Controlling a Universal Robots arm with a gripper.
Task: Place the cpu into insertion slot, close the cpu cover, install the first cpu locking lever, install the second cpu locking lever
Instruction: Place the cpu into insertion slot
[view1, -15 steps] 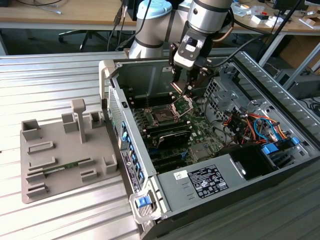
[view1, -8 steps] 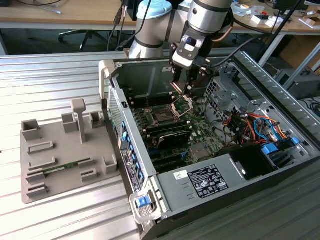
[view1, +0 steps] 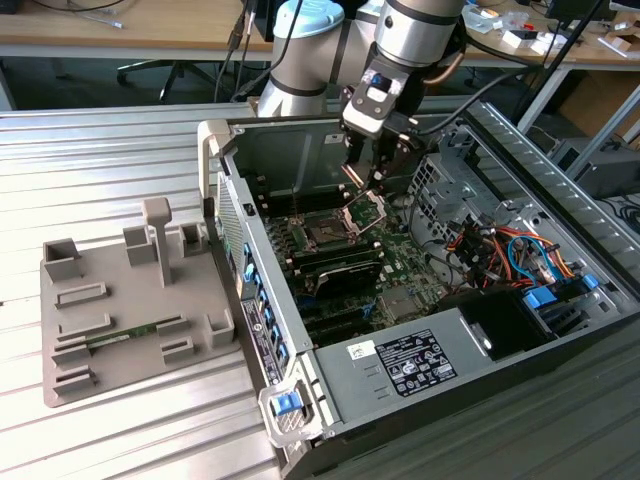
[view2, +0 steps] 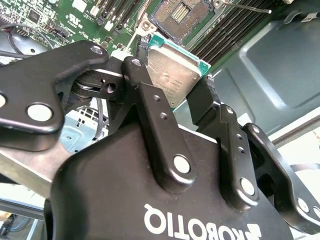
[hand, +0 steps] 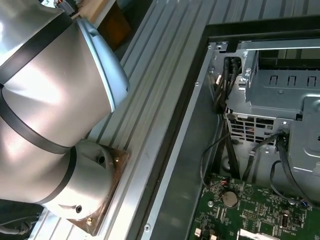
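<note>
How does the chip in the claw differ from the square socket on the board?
The cpu is silvery-grey with a green edge; the slot is dark, metal-rimmed. The cpu hangs tilted, gripped in the claw; the slot sits in the board, empty. Both are square, similar in size.

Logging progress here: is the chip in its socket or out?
Out. In the second wrist view the gripper holds the chip between its fingers, and the socket beyond it is empty.
</note>
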